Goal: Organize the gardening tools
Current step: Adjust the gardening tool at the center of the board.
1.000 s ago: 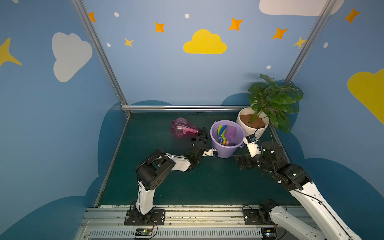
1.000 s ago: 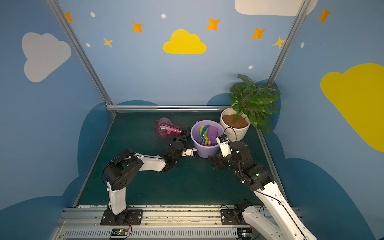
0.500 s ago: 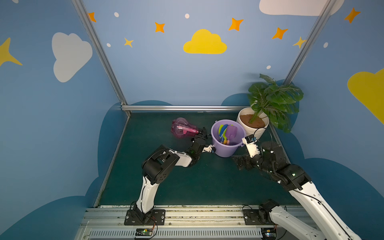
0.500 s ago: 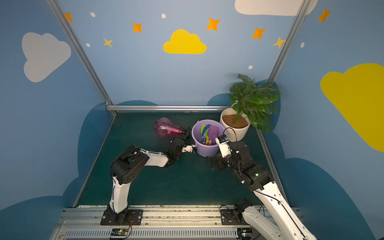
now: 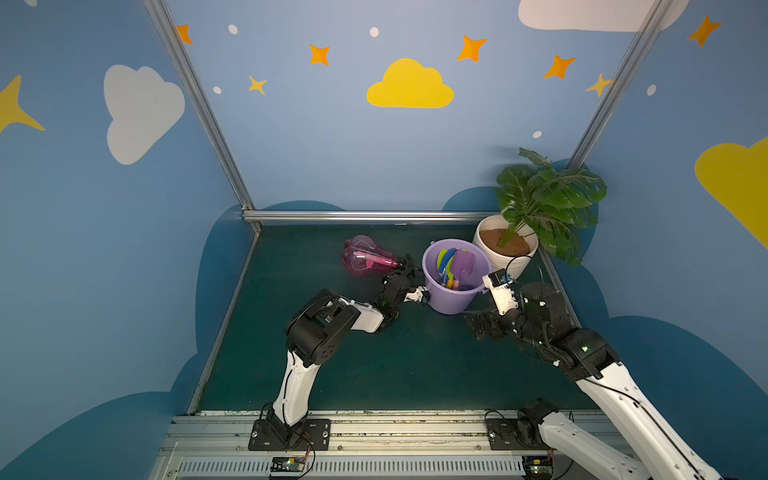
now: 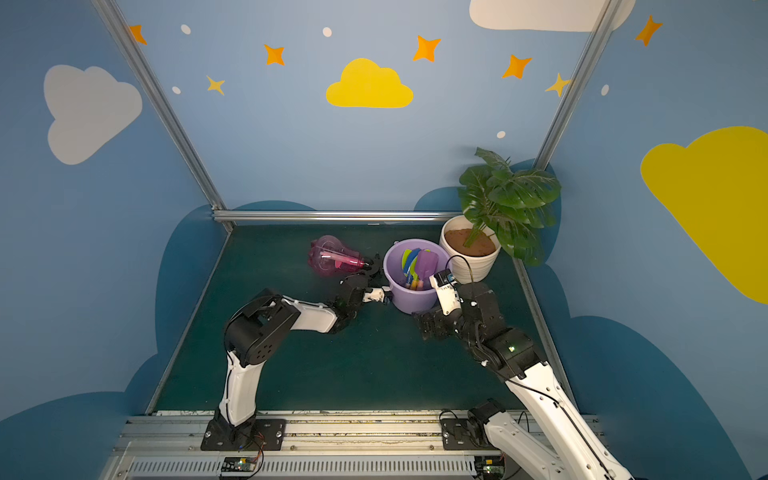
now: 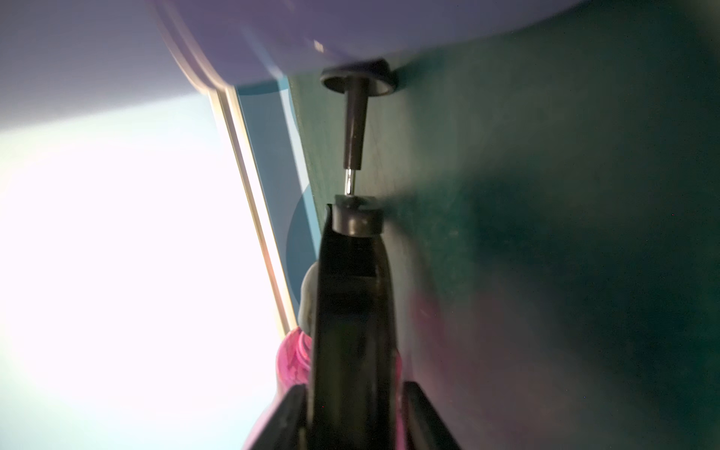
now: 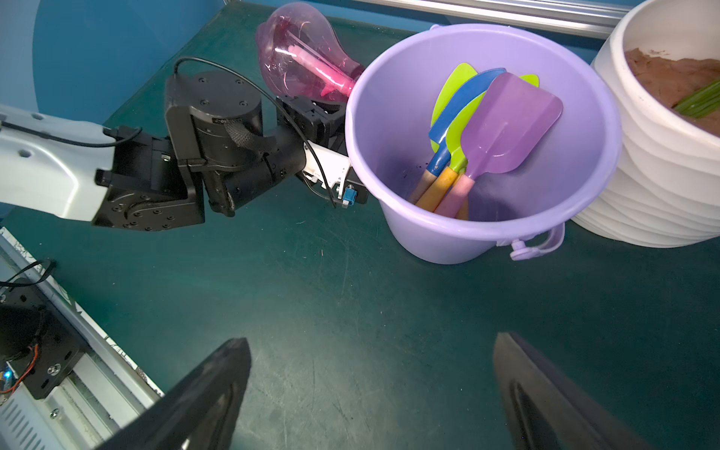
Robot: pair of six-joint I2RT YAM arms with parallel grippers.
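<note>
I see blue walls (image 5: 332, 145) painted with yellow and white clouds (image 5: 409, 85), orange stars (image 5: 319, 55) and white dots (image 5: 374, 32). They rise ahead of the right gripper (image 8: 370, 343) and on both sides of it, and aluminium posts (image 5: 199, 108) join them at the corners. Under it lies a scuffed dark green mat (image 5: 415, 365), with a silver rail (image 5: 365, 215) closing the edge ahead and a slotted metal base (image 5: 374, 432) behind.

White shells (image 5: 297, 386) and black joints (image 5: 320, 336) on black base plates (image 5: 291, 432).
The left arm (image 8: 46, 167) had small screws (image 8: 156, 212) in its black brackets (image 8: 156, 183), a thin black cable (image 8: 218, 66) looping over the wrist motor (image 8: 214, 105) and a blue connector (image 8: 350, 193). The right arm (image 5: 623, 399) carried what seemed a small green light (image 5: 585, 348). Its fingers (image 8: 210, 389) were black and tapered.
</note>
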